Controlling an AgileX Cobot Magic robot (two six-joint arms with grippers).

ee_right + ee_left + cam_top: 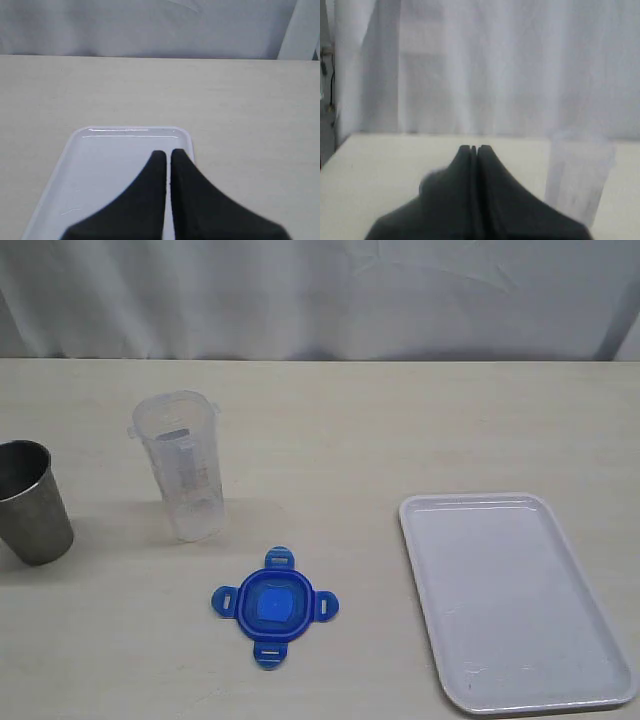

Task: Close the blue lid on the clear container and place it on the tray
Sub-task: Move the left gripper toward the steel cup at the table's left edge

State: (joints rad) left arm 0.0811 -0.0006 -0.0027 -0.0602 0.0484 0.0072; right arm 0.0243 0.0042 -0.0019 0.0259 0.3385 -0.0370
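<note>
Lower centre of frame: blue lid (pixel 275 606) flat; clear container (pixel 182 465) upright, upper left. Left pincer (pixel 475 148), right pincer (pixel 167 152) closed, empty. Grip a tab, seat squarely.

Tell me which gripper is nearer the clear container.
Left. The left gripper, shut, faces the clear container, which stands close ahead of it and a little to one side. The right gripper, also shut, is over by the tray, which lies well apart from the container.
</note>
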